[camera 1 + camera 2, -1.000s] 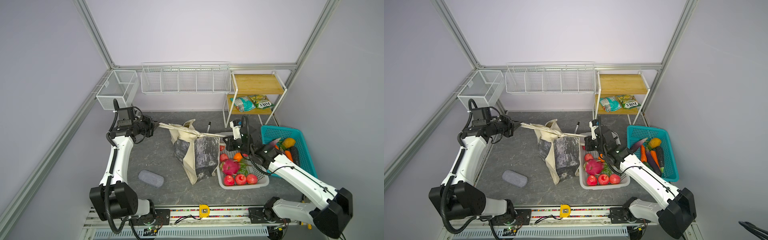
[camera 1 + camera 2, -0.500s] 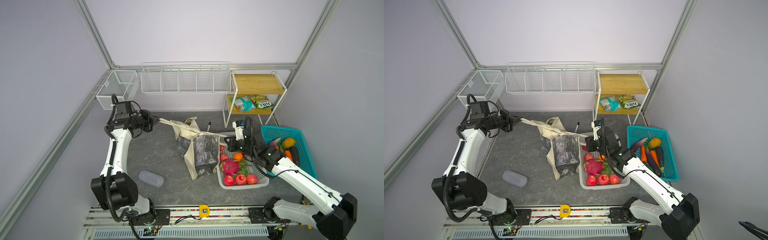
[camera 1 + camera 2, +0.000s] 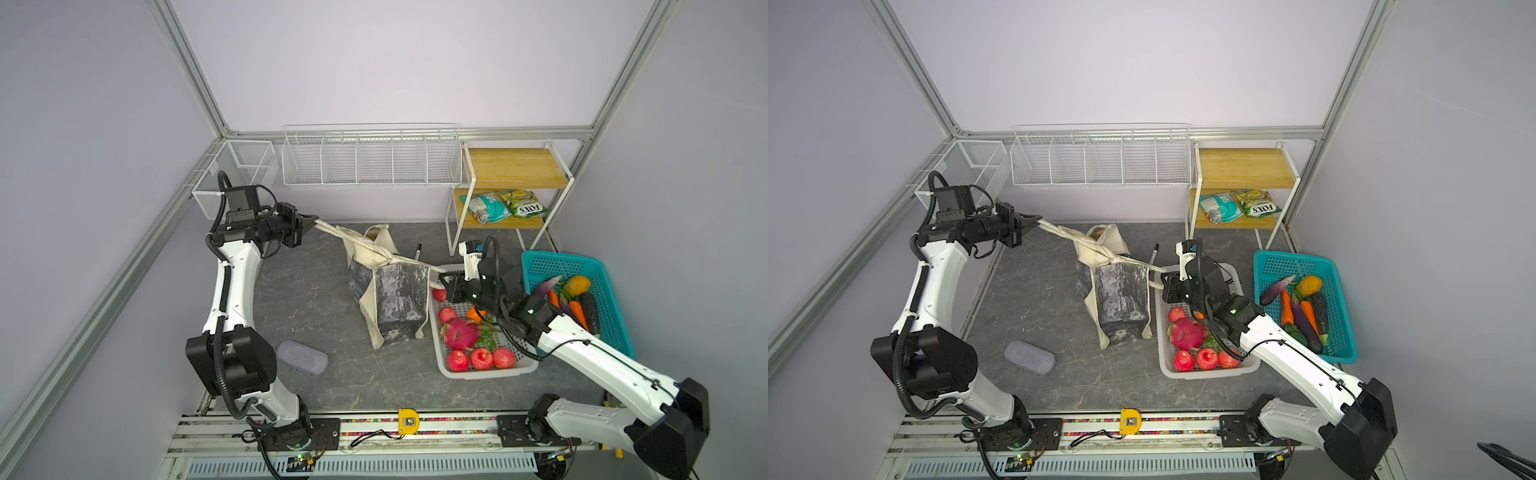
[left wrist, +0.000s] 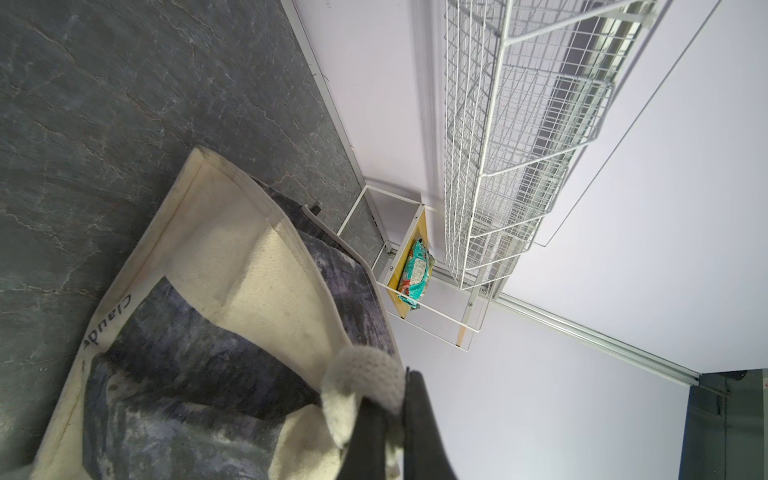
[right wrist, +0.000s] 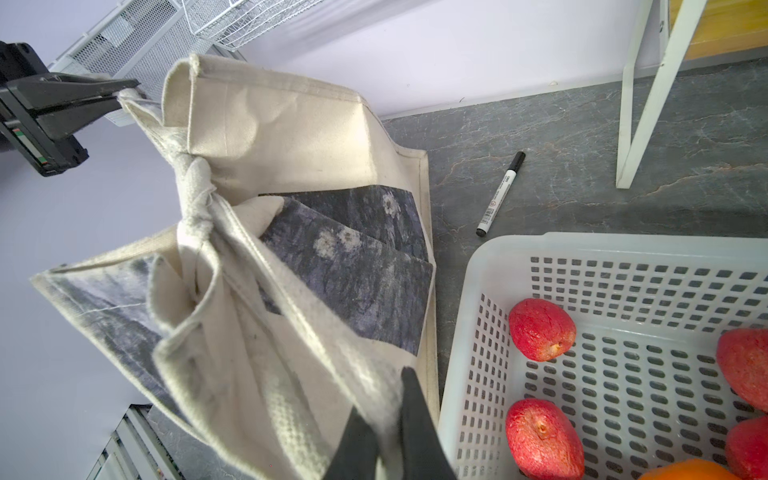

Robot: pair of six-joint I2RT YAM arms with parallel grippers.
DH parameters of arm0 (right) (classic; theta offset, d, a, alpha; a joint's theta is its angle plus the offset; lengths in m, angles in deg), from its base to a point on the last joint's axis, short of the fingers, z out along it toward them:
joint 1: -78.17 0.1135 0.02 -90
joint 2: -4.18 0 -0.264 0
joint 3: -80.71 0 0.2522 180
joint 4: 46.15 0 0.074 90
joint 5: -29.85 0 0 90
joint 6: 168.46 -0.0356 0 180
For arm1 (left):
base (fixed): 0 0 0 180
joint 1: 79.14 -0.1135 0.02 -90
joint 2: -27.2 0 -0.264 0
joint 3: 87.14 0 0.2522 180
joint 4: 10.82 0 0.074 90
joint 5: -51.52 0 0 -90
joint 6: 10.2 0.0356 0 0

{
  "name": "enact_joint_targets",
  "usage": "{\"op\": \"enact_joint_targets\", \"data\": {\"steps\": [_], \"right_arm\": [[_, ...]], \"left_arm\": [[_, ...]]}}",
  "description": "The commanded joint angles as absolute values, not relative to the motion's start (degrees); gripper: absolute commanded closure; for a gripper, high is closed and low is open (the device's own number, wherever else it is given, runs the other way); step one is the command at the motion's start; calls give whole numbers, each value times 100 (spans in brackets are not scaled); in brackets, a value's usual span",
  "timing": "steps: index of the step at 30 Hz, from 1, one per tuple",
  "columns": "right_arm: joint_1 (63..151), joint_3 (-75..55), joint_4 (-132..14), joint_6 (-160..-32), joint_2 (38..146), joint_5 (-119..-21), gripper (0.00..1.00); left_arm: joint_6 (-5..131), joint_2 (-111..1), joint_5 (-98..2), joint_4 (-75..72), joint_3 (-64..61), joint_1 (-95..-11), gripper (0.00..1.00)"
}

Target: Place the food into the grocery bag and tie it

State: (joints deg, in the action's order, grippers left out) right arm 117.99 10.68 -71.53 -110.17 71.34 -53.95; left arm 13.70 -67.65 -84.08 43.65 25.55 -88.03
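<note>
The cream grocery bag [image 3: 390, 291] [image 3: 1117, 291] stands mid-table, its two handles crossed in a knot [image 3: 384, 257] [image 5: 195, 199] above its mouth. My left gripper [image 3: 313, 218] [image 3: 1036, 218] [image 4: 395, 399], back left of the bag, is shut on one handle end [image 4: 365, 370]. My right gripper [image 3: 442, 279] [image 3: 1163, 277] [image 5: 386, 411], at the bag's right, is shut on the other handle [image 5: 316, 340]. Both handles are stretched taut. Food outside the bag: red apples [image 3: 478, 357] [image 5: 540, 328], a dragon fruit [image 3: 459, 334], vegetables [image 3: 573, 299], and snack packets [image 3: 503, 205] [image 4: 413, 276].
The apples lie in a white perforated basket [image 3: 490, 372] under my right arm, and the vegetables in a teal basket [image 3: 615, 316]. A black marker [image 3: 417, 251] [image 5: 500, 195] lies behind the bag. A grey case [image 3: 302, 357] lies front left. Wire baskets [image 3: 372, 156] and a wooden shelf [image 3: 511, 168] line the back wall.
My left gripper has lifted toward the back wall with its handle, drawing the knot tighter. My right gripper has stayed almost in place, still holding the other handle.
</note>
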Motion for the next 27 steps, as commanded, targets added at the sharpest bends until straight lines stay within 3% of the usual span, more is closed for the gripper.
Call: {"op": "enact_joint_targets", "data": {"steps": [1,27], "right_arm": [[11458,1428,-8988,-11221,7000,-3598,93],[11475,1624,-8953,-11048,7159,-3672,93]], "left_arm": [[1458,-6997,-5848,2154,3199,-9991,100],[1644,-7836,-5924,2455,4140,-9503,100]]}}
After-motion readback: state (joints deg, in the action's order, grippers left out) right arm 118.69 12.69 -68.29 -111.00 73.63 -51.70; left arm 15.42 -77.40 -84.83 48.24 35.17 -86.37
